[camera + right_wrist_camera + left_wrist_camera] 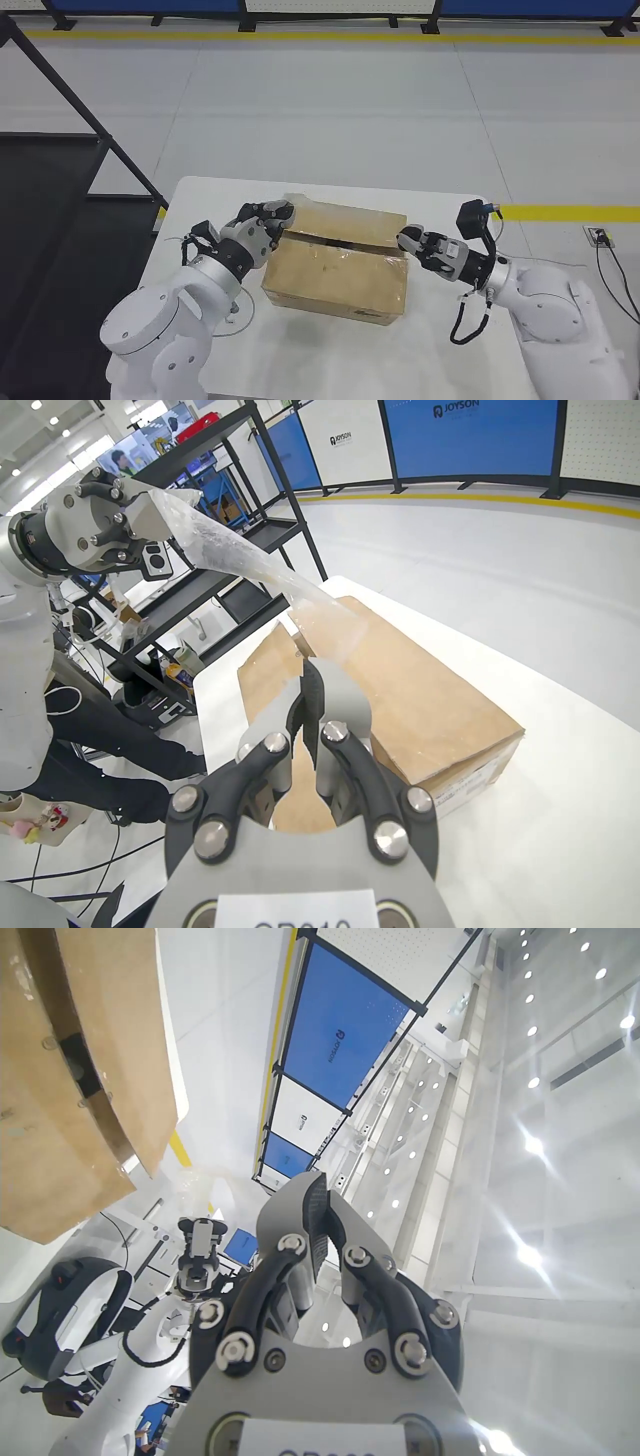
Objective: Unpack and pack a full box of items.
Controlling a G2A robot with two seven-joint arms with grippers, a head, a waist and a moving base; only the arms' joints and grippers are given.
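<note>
Brown cardboard: from above, the rectangular box (340, 272) lies closed on the white table (300, 350) between left claw (277, 213) and right claw (408, 240). The left wrist shows its pads (315, 1210) pinched shut, box just beside, contents hidden. From the right wrist, the right claw is closed, seemingly empty, above the box, the left gripping a clear tape strip (235, 550) stretched off it; we judge unsealing in hand, tearing free next.

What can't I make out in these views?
- Contents of the box: closed flaps hide them, every view.
- End of the tape inside the left gripper: shut jaws cover it, right wrist view.
- Whether the right gripper touches the box: its own fingers block that, right wrist view.
</note>
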